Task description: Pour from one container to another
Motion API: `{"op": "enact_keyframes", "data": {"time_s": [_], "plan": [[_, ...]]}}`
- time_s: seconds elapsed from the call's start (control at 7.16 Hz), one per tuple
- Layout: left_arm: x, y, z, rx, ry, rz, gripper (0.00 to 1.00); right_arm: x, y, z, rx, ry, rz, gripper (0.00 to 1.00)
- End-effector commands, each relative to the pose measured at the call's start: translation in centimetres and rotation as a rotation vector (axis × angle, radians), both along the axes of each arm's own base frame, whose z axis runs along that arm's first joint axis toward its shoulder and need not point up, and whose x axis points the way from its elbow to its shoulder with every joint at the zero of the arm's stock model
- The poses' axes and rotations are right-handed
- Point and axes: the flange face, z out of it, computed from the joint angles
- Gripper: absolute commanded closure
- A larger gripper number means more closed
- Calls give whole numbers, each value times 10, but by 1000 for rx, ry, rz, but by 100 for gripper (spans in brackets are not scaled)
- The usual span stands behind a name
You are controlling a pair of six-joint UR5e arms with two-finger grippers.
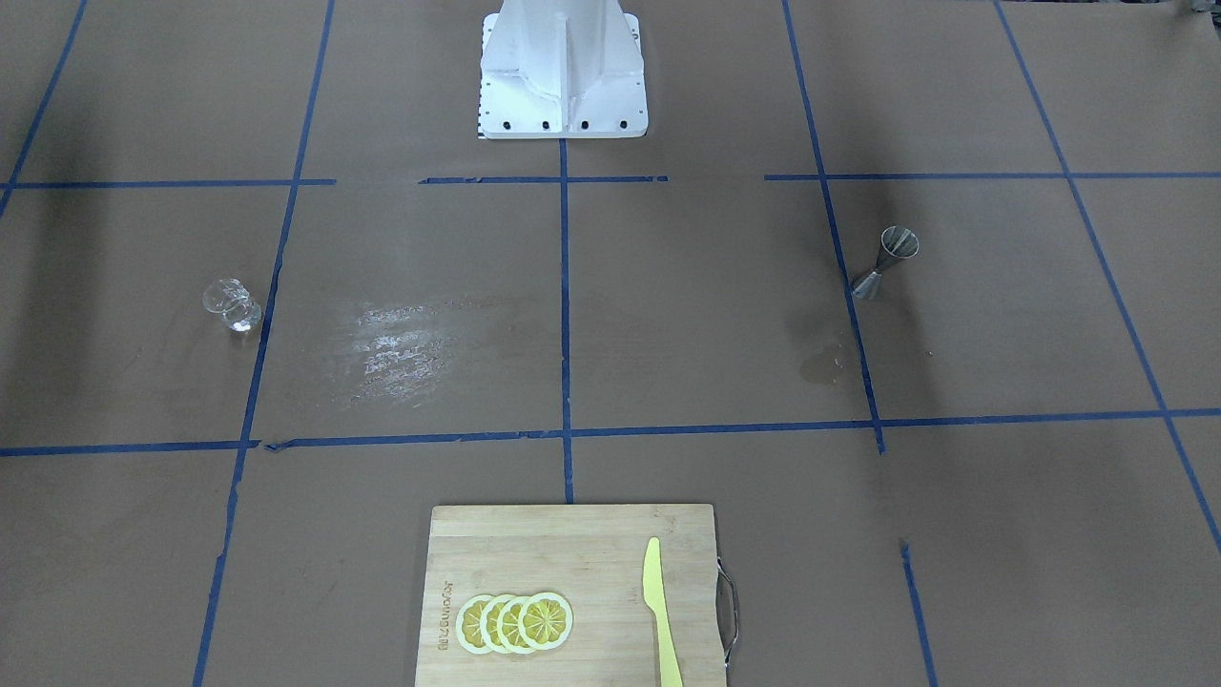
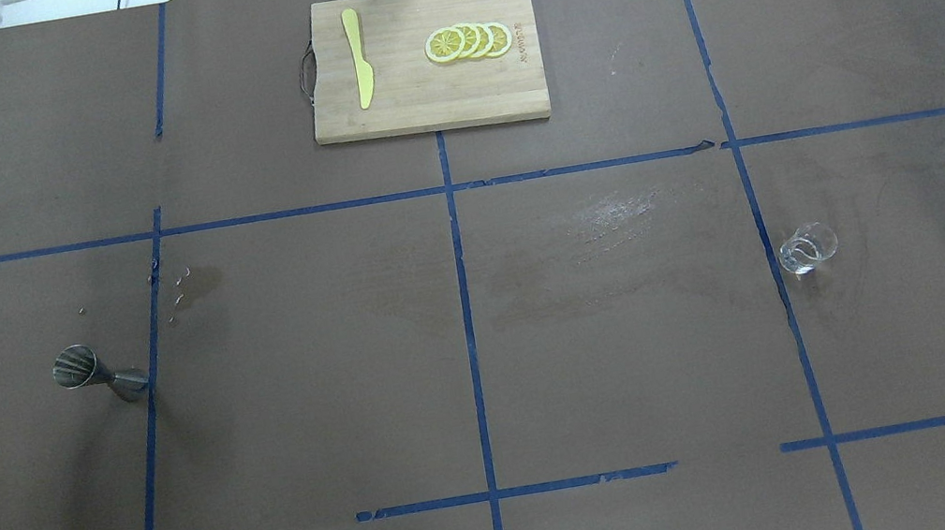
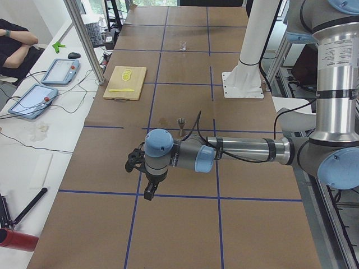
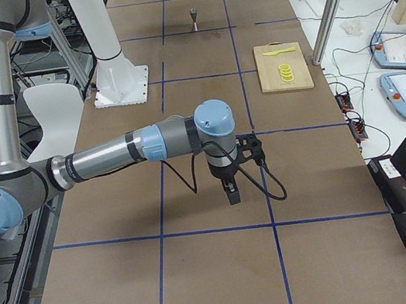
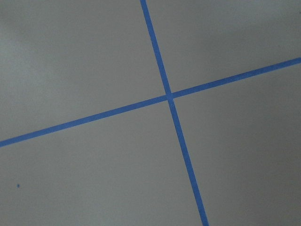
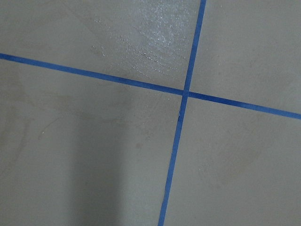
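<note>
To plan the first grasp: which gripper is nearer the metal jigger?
Left. The left gripper hovers at the same end of the table as the jigger; the right gripper hangs at the opposite end.

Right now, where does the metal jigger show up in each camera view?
Front-facing: jigger right of centre.
Overhead: jigger at the left, mid-height.
Exterior left: jigger mid-picture, just above the near arm.
Exterior right: jigger far off, near the top.
Wrist views: absent.
Landmark: the cutting board.
</note>
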Motion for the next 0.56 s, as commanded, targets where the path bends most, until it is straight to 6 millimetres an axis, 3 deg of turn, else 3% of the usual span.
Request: {"op": "enact_keyframes", "data": {"time_s": [0.0,0.42], "plan": [[3,2,0,4,48,6,0,1,-14,-8,42,3,6,0],[2,-5,-19,169,45,4,0,1,-13,-9,70,-5,10,0]]}}
